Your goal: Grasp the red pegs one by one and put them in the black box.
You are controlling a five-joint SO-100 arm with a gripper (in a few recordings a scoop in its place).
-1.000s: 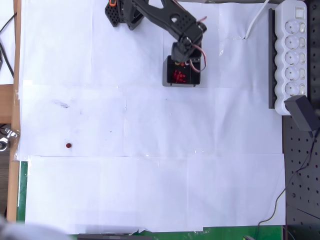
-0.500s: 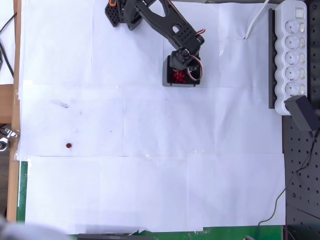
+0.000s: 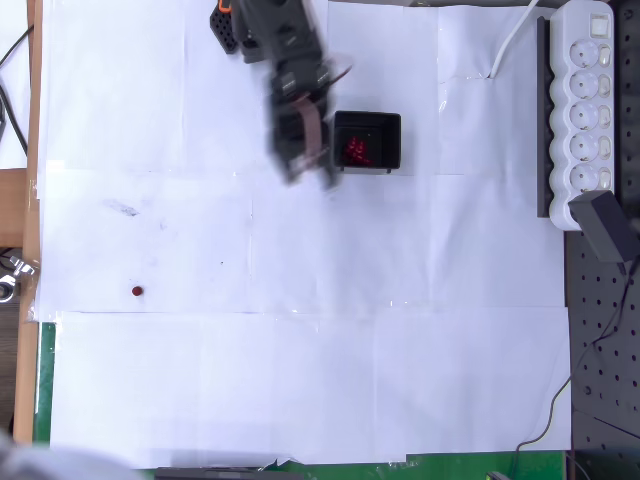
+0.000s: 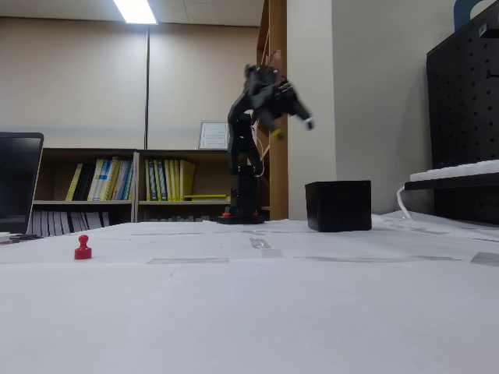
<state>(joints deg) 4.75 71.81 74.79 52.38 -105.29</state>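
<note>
The gripper point(image 3: 305, 160) is blurred beside the box point(image 3: 391, 128), so I cannot tell its opening. Pegs point(image 3: 356, 151) cluster inside; one peg point(image 4: 83, 248) stands apart.

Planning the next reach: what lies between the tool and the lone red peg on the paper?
Nothing: the overhead view shows bare white paper between the tool and the lone red peg.

My body: black plastic throughout

My arm point(image 4: 248, 148) is matte black, its base point(image 3: 226, 22) perforated with an orange tab, thin wires trailing by my blurred pincer point(image 3: 300, 150), yellow and white spots near the tip.
</note>
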